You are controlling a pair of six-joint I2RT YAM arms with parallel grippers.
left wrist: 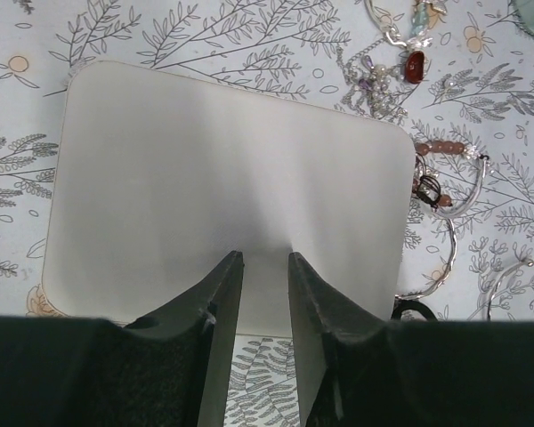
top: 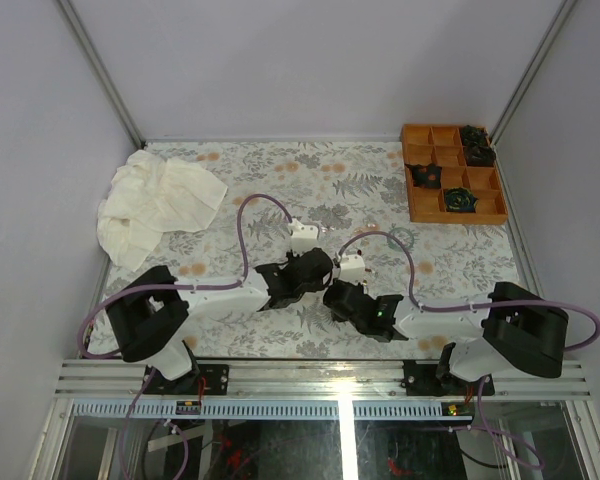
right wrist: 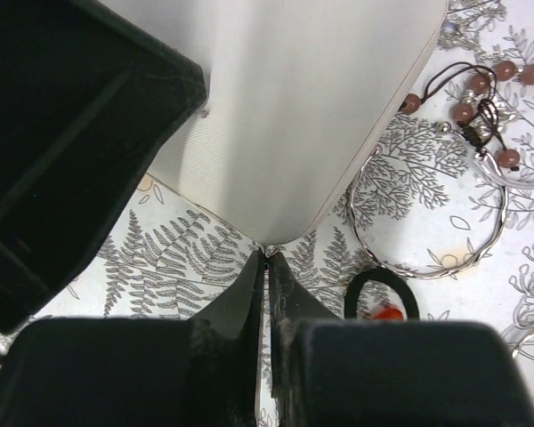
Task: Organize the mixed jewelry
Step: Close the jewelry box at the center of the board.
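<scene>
A smooth beige jewelry box [left wrist: 222,169] lies closed on the fern-print cloth, hidden under the arms in the top view. My left gripper [left wrist: 264,256] hovers over its near edge, jaws a little apart with nothing between them. My right gripper [right wrist: 266,253] is shut, its tips at a corner of the box [right wrist: 320,107]. A tiny silvery glint shows there, and I cannot tell if it is held. Beside the box lie a silvery hoop [right wrist: 427,222], a black ring [right wrist: 383,289], a red piece [right wrist: 387,313], a brown-pink bead bracelet [left wrist: 440,147] and a red-stone piece [left wrist: 416,64]. A pale teal bracelet [top: 401,237] lies further right.
An orange compartment tray [top: 412,190] with dark rosette items stands at the back right. A crumpled white cloth [top: 155,205] lies at the back left. Grey walls close in the table. The two grippers [top: 320,280] meet close together at mid-table.
</scene>
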